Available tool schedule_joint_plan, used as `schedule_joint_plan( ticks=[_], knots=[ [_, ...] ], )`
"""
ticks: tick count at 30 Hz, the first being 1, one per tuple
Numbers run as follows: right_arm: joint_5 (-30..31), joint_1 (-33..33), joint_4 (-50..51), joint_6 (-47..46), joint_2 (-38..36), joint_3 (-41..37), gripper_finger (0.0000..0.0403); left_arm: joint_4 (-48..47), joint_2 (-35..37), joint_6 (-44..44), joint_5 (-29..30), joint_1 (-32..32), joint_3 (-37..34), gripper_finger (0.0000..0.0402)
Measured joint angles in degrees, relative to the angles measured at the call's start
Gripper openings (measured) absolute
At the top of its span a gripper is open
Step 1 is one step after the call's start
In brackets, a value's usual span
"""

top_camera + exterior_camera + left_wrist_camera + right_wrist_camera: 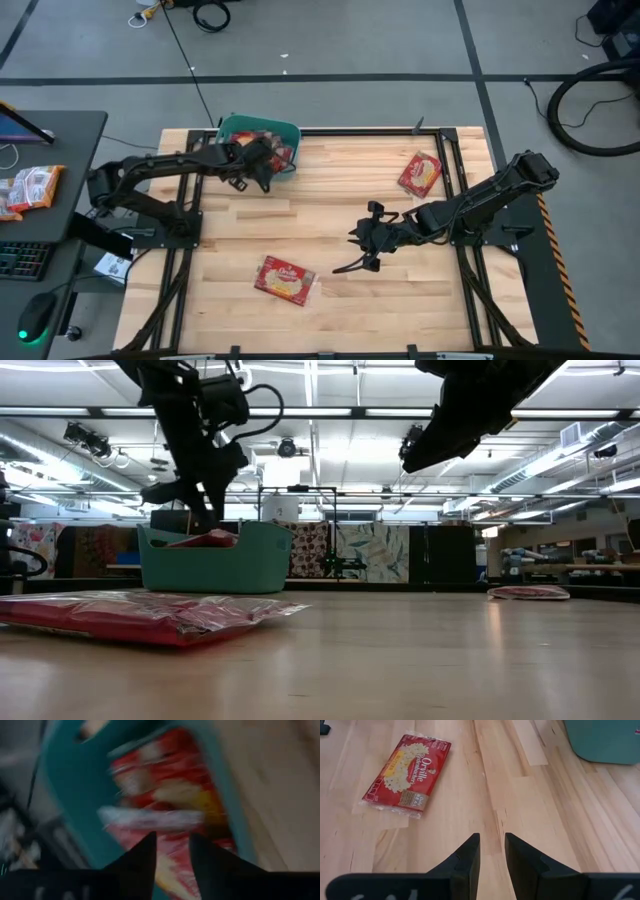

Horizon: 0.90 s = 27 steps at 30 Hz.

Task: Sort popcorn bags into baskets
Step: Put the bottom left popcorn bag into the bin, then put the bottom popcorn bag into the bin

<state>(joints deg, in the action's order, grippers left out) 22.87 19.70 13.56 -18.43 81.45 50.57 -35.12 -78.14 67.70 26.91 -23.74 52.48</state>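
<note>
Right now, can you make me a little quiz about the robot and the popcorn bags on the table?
1. How many popcorn bags lie on the bare table outside the teal basket?
2. True or false: the right gripper is holding a bag.
3. Which gripper is over the basket: A the left gripper, B the right gripper?

Key:
1. Two: one bag near the front of the table, one bag at the back right.
2. False. Its fingers show nothing between them and hang above bare wood.
3. A. It hangs above the red bags lying in the basket.
</note>
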Motion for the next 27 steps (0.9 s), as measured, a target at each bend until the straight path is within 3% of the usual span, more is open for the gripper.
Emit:
schedule_joint_plan(
  ticks=[3,6,11,16,18,27],
  knots=[
    [0.0,0.0,0.03,0.51,0.0,0.0,0.0096,1.31,1.34,-6.7,3.4,0.93,0.06,0.015],
    [0.21,-0.15,0.35,1.1,0.0,0.0,0.0096,0.88,3.61,-16.16,0.9,3.05,0.06,0.0164],
    [0.23,-1.58,0.33,2.9,0.0,0.0,0.0096,0.51,6.93,-32.44,-12.32,8.34,0.06,0.016],
    [-2.49,-2.73,0.11,4.62,0.0,0.0,0.0096,1.79,6.73,-57.04,-29.6,14.72,0.08,0.0156],
    [-3.4,-2.86,-0.11,5.23,0.0,0.0,0.0096,3.13,5.3,-64.59,-33.47,17.72,0.08,0.0156],
    [-6.74,-2.91,-0.15,6.46,-0.02,0.0,0.0096,4.59,-2.62,-82.0,-30.62,34.17,0.01,0.0156]
  ],
)
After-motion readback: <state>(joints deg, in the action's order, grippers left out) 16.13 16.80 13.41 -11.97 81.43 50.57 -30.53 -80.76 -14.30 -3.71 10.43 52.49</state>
